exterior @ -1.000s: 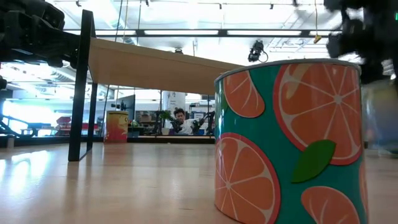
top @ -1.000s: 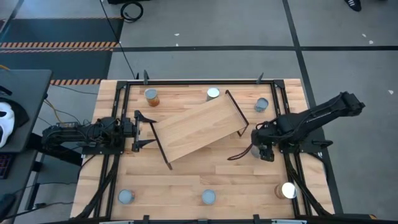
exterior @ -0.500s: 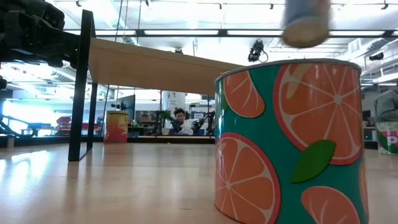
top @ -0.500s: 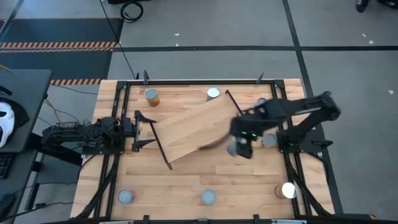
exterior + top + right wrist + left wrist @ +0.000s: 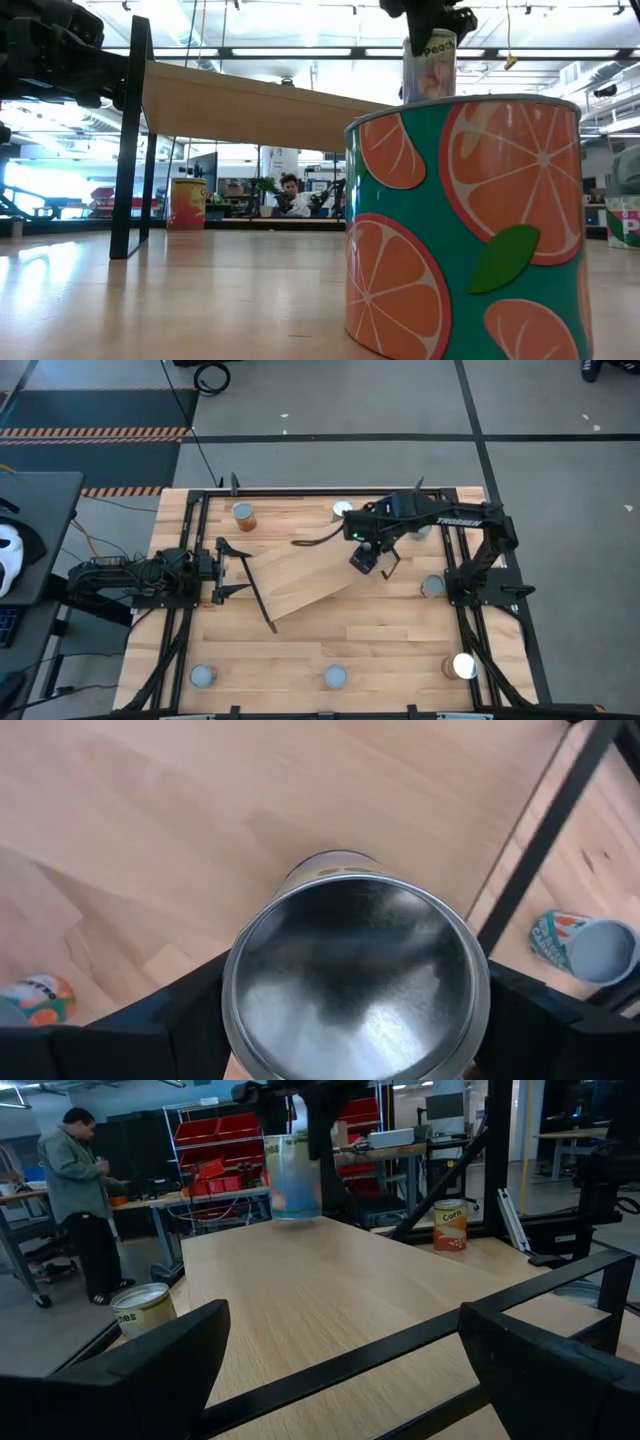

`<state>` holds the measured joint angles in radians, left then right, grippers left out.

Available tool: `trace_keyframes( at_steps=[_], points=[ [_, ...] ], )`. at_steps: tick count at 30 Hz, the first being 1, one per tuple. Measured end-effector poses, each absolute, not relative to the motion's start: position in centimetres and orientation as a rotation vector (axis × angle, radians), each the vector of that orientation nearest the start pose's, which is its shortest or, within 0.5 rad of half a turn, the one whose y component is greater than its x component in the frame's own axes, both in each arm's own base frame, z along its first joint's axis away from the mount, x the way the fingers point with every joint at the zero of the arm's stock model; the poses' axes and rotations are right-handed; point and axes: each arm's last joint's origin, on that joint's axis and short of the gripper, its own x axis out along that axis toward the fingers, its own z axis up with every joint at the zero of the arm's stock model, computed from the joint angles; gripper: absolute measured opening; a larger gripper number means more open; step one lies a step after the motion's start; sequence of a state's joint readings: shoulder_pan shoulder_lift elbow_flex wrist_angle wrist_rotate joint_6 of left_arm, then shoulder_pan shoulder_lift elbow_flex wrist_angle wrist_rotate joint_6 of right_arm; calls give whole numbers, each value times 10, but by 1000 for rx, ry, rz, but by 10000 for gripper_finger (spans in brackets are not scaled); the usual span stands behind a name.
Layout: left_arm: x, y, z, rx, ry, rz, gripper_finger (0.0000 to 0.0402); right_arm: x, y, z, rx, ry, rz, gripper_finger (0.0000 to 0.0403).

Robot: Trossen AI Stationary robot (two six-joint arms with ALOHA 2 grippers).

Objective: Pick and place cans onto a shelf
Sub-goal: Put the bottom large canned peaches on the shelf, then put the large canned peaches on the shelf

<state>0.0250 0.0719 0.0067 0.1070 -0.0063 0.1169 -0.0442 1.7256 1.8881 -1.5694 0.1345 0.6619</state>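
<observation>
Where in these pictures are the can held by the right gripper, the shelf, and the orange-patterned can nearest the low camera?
Held can point(image 5: 352, 982): right wrist view, on its shiny round end.
Shelf point(image 5: 300, 575): high view, on the bare wooden plank.
Orange-patterned can point(image 5: 460, 230): low view, on its teal side wall.

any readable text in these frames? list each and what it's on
"Peach" – on the can held by the right hand above the shelf, low view.
"Corn" – on the orange can beyond the shelf's far end, left wrist view.
"TROSSEN" – on the right arm's link, high view.
"P" – on the can at the low view's right edge; cut off there.
Label on the pale can by the left hand: too blurred to read.
</observation>
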Motion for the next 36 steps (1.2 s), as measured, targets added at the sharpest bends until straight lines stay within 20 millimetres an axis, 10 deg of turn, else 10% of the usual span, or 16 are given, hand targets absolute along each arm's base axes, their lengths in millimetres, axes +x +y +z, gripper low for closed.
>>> trace_keyframes(
  at_steps=[19, 29, 36],
  points=[
    [101, 3, 174, 220, -78, 44, 400, 306, -38, 371, 557, 1321, -528, 388],
    [92, 4, 212, 76, -422, 85, 400, 303, -47, 410, 488, 1083, -645, 383],
    [83, 9, 259, -138, -486, 235, 400, 326, -100, 405, 507, 859, -791, 383]
  ],
)
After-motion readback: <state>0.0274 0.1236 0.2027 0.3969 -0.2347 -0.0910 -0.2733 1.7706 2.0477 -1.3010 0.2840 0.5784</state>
